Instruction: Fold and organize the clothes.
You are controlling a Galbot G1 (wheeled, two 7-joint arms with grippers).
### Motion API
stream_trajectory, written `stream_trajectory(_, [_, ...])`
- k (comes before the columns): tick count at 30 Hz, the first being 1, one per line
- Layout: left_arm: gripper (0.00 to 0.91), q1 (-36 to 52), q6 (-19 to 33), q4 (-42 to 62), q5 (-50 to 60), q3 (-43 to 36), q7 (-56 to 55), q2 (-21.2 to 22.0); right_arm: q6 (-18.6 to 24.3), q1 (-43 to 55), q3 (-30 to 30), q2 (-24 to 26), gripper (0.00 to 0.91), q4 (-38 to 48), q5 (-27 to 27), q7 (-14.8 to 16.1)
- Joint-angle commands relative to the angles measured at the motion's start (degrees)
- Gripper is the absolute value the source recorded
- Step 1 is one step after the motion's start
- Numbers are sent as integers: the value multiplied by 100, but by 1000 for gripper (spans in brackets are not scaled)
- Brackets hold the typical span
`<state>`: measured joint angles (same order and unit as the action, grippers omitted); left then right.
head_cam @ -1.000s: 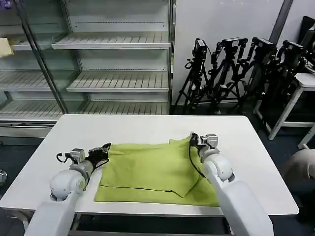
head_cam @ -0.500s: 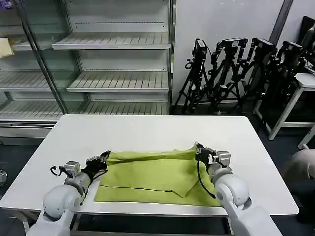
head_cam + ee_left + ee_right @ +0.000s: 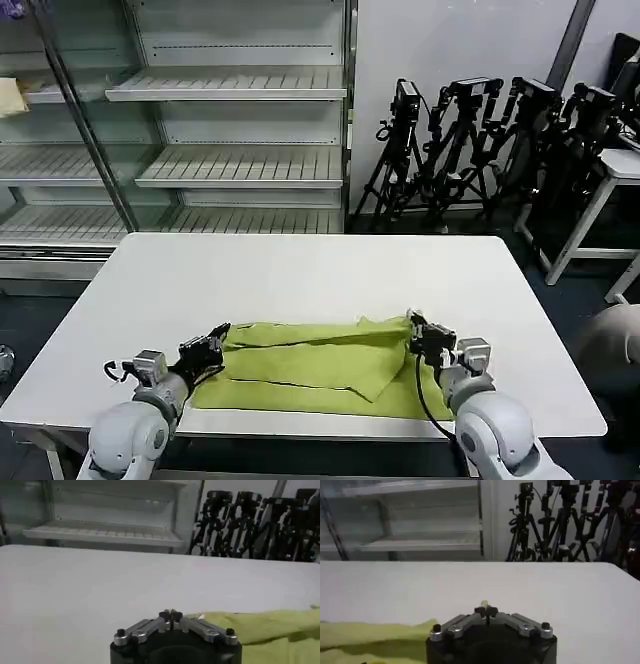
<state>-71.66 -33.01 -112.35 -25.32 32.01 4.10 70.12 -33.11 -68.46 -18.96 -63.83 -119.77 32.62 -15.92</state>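
The white table [image 3: 300, 275], smooth and matte with rounded corners, is taking up most of the foreground in the head view. The lime yellow-green T-shirt [image 3: 320, 365] is lying across its near half as a soft, wrinkled band of cotton, folded over on itself, with a loose triangular flap pointing toward the near edge and a flat lower layer showing beneath it.

The shirt is stretching between the two grippers. The left gripper [image 3: 205, 350] is sitting at the shirt's left end; in its wrist view its metal fingers are pressed together at the tips [image 3: 170, 615], with the green cloth [image 3: 260, 630] bunching just beside them, though whether fabric is caught between them cannot be told. The right gripper [image 3: 425, 335] is sitting at the shirt's right end, and in its wrist view its fingers are pinching a sliver of yellow-green fabric [image 3: 484, 603] between their tips.
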Motion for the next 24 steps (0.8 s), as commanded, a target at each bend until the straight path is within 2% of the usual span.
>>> stream_trajectory(1, [20,-184,-4,-47,45,58,-11,59,0,-341,-142,39,0,-211,-71,18])
stream_trajectory(22, [20,-241,-8,-93,27,74,-11,-160,-11,-506,-179,50,0,-245,-243,54])
stream_trajectory(23, [81,-274,-9,-116,52,69,-20,-158,-10,-519,-177,61,0,-248,-267,111])
stream_trajectory(24, [907,-315,-9,-133,71,68,-9,-153,-10,-553,-178,85,907,-269,-289,156])
